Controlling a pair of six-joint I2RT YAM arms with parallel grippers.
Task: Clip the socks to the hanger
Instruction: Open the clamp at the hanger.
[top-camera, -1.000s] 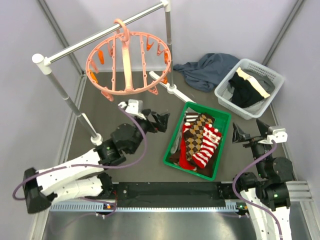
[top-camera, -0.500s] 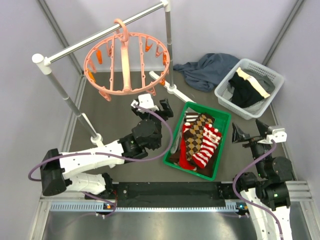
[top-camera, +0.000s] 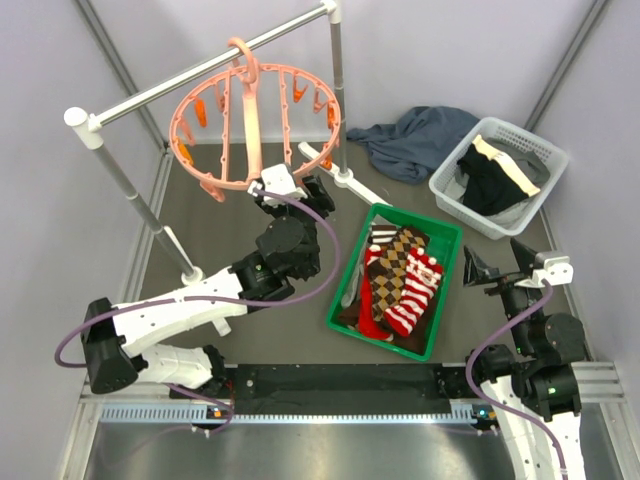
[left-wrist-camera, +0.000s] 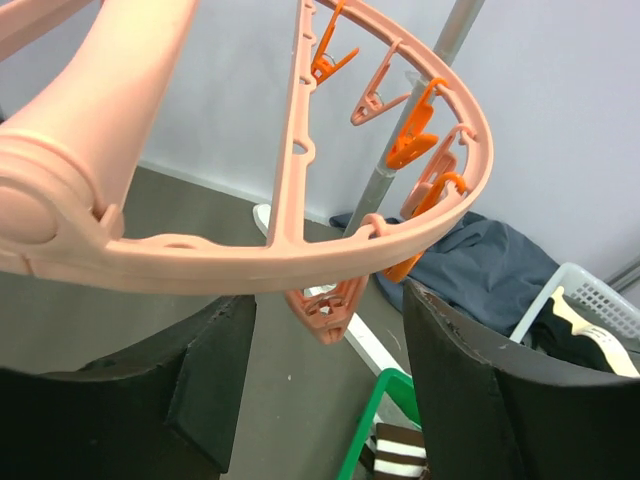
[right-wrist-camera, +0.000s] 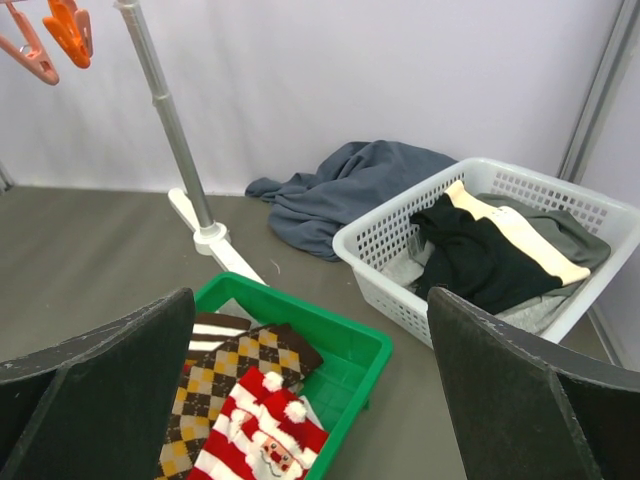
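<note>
Currently: hanger (top-camera: 254, 120) hooked on the rail (top-camera: 190, 78), hanging over the far left of the bench (top-camera: 205, 220). Orange clips (top-camera: 200, 113) spaced round its ring.

Socks (top-camera: 400, 280) heaped in the green tray (top-camera: 448, 285), right of centre and well apart from the hanger. The red-and-white striped one is on top with the argyle just behind it. Plain red and brown edges show underneath.

Left end effector (top-camera: 293, 195) is raised, right at the near lower rim of the hanger. Cannot tell from above whether it touches. In the left wrist view its fingers (left-wrist-camera: 480, 400) are spread apart with nothing gripped. The hanger rim crosses just above the gap, and one pale clip hangs below the rim, in line with the gap.

Right end effector (top-camera: 497, 262) is raised too, just right of the tray and not touching it. In the right wrist view its fingers (right-wrist-camera: 530, 400) are wide apart and hold nothing. That view looks across the tray and socks toward the far wall.

Far right: white basket (top-camera: 450, 185) with dark and cream garments inside. A blue-grey cloth (top-camera: 420, 135) lies crumpled on the bench beside it, near the foot of the rail's right post.
</note>
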